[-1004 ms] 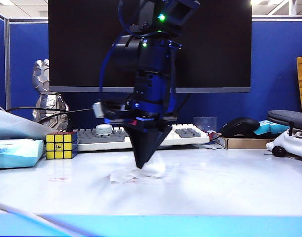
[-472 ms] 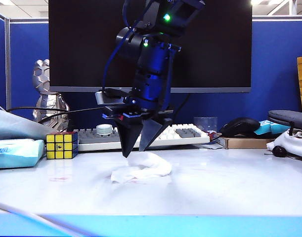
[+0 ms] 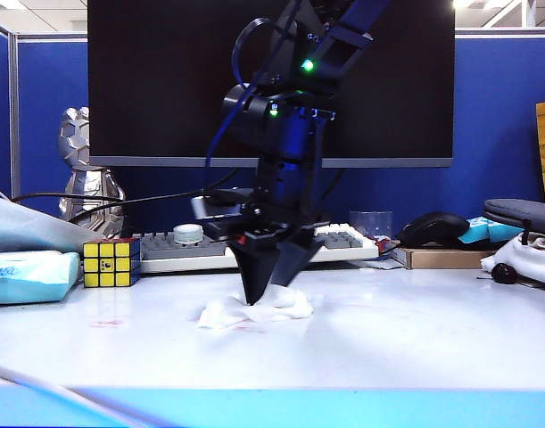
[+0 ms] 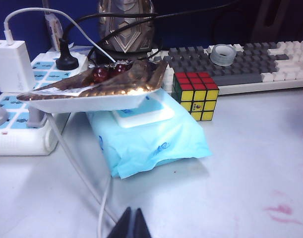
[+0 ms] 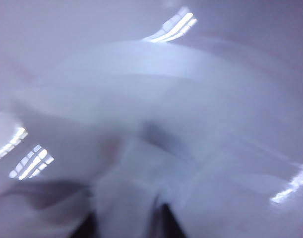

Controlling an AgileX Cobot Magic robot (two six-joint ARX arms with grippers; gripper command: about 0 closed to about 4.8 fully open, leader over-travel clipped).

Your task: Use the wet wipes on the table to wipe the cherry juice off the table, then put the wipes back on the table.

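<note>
1. The right tool (image 3: 265, 297) points straight down into the wet wipes (image 3: 254, 310), which lie mid-surface before the keyboard (image 3: 254, 247). Its fingers are partly open; whether they pinch cloth cannot be told.
2. A shallow pinch could let the wipe slip, leaving the cherry juice (image 4: 280, 212) on the surface (image 3: 415, 339).
3. The left tool (image 4: 131, 227) rests shut beside the tissue pack (image 4: 151, 141).

The counter (image 3: 415, 343) is seen carrying wipes (image 3: 254, 310), juice (image 3: 105, 323), cube (image 3: 111, 262), keyboard (image 3: 339, 241) and tissue pack (image 3: 29, 275).
</note>
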